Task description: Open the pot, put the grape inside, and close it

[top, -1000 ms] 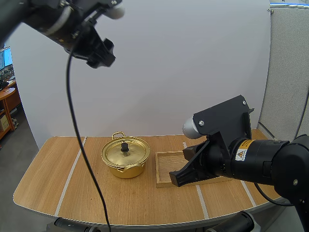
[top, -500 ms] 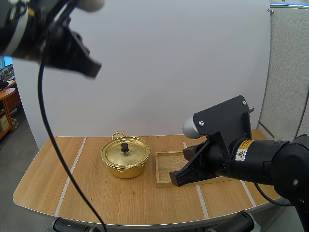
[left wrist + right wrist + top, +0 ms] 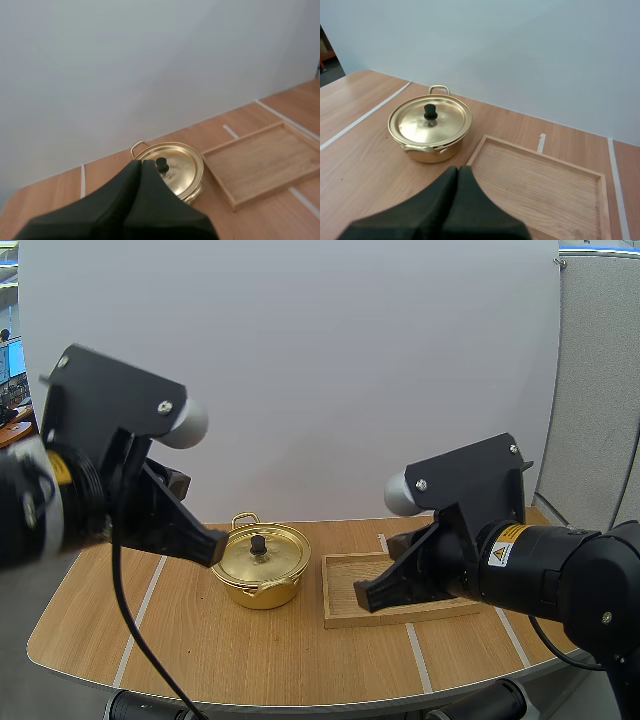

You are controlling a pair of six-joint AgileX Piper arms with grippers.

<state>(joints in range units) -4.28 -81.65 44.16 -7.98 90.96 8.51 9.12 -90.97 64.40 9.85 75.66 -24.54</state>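
Left arm (image 3: 90, 500): you have a matte black shell, blurred here, topped by an angular black plate (image 3: 105, 390) with two small bright screws (image 3: 165, 408). A rounded grey-white cap (image 3: 188, 426) sits at the plate's end, and a yellow patch shows on the round body.

Right arm (image 3: 560, 575): same build, with a black angular plate, two screws, a grey cap and a thick round black housing. Its label (image 3: 502, 545) is yellow and white with a black warning triangle; you cannot read the text.

Left claw (image 3: 141, 164) and right claw (image 3: 458, 170): matte black, each pair of fingers lying flush as one dark wedge with a thin centre seam
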